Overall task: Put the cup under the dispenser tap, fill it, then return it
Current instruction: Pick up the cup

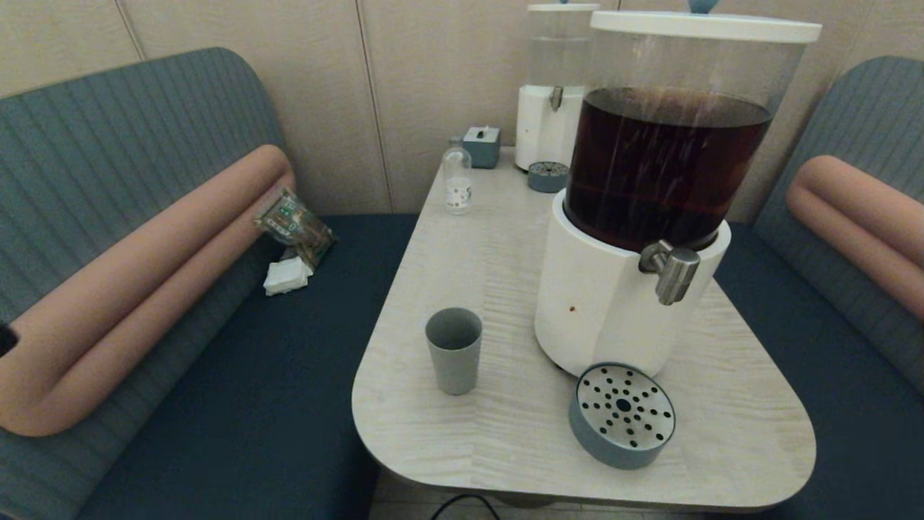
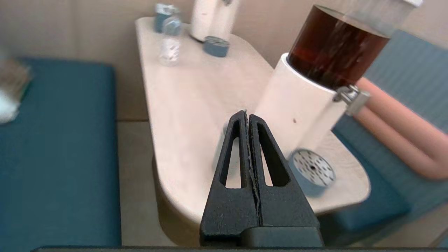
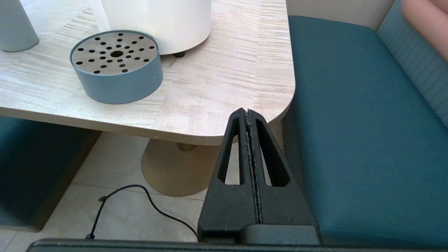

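The grey-blue cup [image 1: 453, 350] stands upright and empty on the pale table [image 1: 505, 238], left of the big white-based dispenser [image 1: 599, 303] holding dark brown liquid. Its steel dispenser tap [image 1: 671, 269] juts out above the round perforated drip tray [image 1: 622, 415], with nothing under it. In the left wrist view my left gripper [image 2: 247, 113] is shut and empty, out beyond the table's near-left edge; its fingers hide most of the cup [image 2: 219, 148], and the tap [image 2: 351, 99] shows beyond. My right gripper [image 3: 247, 111] is shut and empty, low beside the table's near-right corner; the cup [image 3: 15, 28] shows partly, at the top left of its view.
A small clear bottle [image 1: 457, 180], a grey-blue box [image 1: 482, 146] and a second clear-tank dispenser [image 1: 552, 94] with its own drip tray [image 1: 547, 176] stand at the table's back. Blue benches flank the table; packets [image 1: 292, 224] lie on the left one. A black cable [image 3: 140, 199] crosses the floor.
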`<state>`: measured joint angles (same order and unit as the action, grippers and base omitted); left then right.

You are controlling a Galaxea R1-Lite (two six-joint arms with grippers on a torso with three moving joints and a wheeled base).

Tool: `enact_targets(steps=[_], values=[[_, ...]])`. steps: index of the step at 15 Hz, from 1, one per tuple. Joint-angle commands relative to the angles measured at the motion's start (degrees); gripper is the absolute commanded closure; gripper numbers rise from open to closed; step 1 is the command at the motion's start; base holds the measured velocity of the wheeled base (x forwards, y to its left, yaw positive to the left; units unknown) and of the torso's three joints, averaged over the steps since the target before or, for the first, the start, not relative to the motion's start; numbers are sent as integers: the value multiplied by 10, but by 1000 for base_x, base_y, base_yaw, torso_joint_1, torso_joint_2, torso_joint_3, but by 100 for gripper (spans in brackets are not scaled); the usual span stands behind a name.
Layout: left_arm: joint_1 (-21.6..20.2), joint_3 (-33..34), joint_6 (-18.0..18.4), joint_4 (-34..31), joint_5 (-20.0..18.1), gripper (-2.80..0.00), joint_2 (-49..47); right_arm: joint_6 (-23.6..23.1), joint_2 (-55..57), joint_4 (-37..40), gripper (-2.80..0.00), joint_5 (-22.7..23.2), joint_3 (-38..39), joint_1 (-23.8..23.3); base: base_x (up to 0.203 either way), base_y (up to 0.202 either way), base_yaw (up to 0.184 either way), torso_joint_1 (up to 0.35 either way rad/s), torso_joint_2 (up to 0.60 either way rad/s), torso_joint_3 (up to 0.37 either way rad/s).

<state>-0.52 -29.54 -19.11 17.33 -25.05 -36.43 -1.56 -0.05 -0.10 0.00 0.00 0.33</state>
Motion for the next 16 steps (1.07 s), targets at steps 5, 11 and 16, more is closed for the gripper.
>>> enact_targets(steps=[5,11,16], values=[[-1,43,85,323,-122,0,-358,0,-1,-1,0,0,0,0,0,0,0,0,0,0],[0,72,160,622,-206,-280,-644,0,-1,-1,0,0,0,0,0,0,0,0,0,0],[-13,73,189,703,-329,-280,-748,0,-1,0,0,0,0,0,0,0,0,0,0,0]])
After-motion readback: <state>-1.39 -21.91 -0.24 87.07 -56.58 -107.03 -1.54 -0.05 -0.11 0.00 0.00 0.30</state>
